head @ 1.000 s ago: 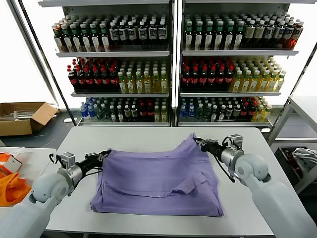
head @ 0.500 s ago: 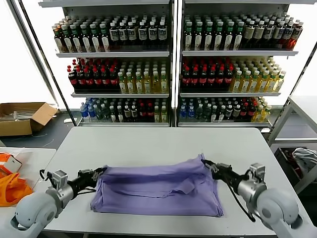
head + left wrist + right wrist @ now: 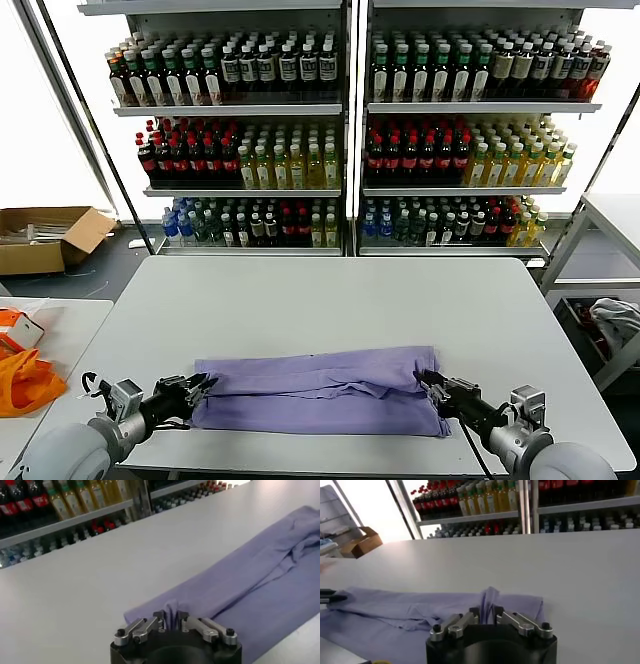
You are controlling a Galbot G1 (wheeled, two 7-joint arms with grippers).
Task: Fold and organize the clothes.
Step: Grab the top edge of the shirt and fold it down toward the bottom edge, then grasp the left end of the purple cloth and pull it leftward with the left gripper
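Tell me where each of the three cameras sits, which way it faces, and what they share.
Head view: on the robot's head, looking forward and down at the white table; both arms show, left end effector and right end effector at the ends of the folded lavender cotton T-shirt.
Left wrist view: on the left wrist, looking along the shirt's length; its own end effector is releasing a fabric corner.
Right wrist view: on the right wrist, facing the opposite way; its end effector is releasing cloth.
Shared: shirt, table, drinks shelves.
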